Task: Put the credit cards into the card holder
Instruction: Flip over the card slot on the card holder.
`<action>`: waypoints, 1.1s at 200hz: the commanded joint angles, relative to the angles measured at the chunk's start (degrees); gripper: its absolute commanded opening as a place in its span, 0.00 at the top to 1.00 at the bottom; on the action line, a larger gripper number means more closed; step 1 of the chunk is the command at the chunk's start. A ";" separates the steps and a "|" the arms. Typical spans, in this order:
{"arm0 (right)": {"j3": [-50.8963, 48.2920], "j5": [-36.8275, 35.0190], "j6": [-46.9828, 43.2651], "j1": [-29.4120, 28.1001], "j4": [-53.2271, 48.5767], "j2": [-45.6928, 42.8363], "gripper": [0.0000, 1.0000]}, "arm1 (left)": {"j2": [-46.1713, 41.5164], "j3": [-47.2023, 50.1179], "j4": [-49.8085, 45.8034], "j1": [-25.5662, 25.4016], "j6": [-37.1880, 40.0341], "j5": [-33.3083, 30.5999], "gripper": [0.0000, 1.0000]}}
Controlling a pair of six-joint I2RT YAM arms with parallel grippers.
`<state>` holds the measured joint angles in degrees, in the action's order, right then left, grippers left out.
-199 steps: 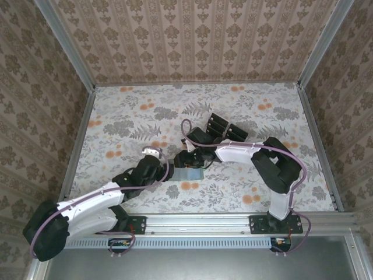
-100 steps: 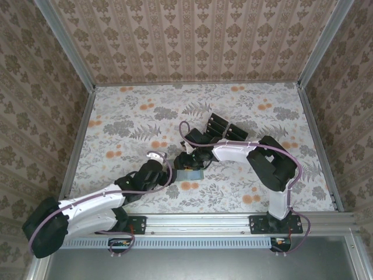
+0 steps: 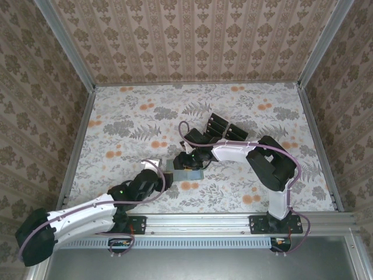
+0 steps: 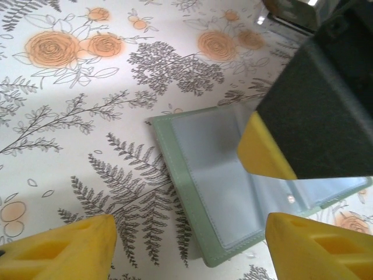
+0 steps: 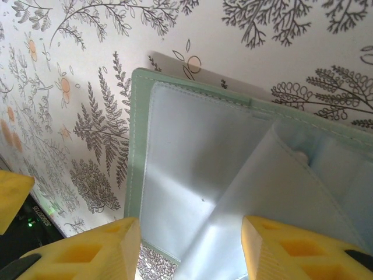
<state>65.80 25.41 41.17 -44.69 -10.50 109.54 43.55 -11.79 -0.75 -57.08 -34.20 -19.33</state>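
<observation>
Two arms meet over the small sage-green folding card holder (image 3: pixel 187 174), which lies opened on the flower-printed desk (image 3: pixel 116 116) near its front middle. The left fingers (image 4: pixel 64 245) hang spread apart above the holder's near corner with nothing between them. The right fingers (image 5: pixel 87 251) also stand apart. One pale translucent inner leaf (image 5: pixel 274 175) rises up between them, but the gap looks too wide for a pinch on so thin a sheet. From the left wrist, one yellow right pad (image 4: pixel 262 154) sits down against the holder's inner face, as if pinning it.

No card is in either arm's fingers, so the step in hand looks like readying the holder: keeping it flat and parting a leaf to bare a pocket. Next, one arm probably has to keep the leaf lifted while the other goes for a card, pinches its thin edge and lines it up squarely with a slot mouth.

Every pocket that shows in the holder looks empty, pale blue-green with no dark shape inside. The thin black rectangular credit cards (image 3: pixel 221 125) cluster farther back, beyond the right forearm. I cannot tell whether a tray holds them.
</observation>
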 commanded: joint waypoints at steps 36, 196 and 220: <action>2.54 0.61 1.02 -0.42 0.20 1.60 0.50 | -0.07 1.79 4.20 -1.23 4.32 5.85 0.29; 2.39 0.87 1.20 -0.55 0.61 1.72 0.50 | 19.44 -3.17 16.24 -1.92 7.83 8.71 0.28; 2.40 0.91 1.22 -0.51 0.57 1.56 0.50 | 22.27 -3.91 16.93 -2.08 7.63 7.99 0.28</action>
<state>66.83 25.43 42.04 -44.91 -10.44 110.61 63.75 -13.76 13.82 -58.52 -27.79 -11.29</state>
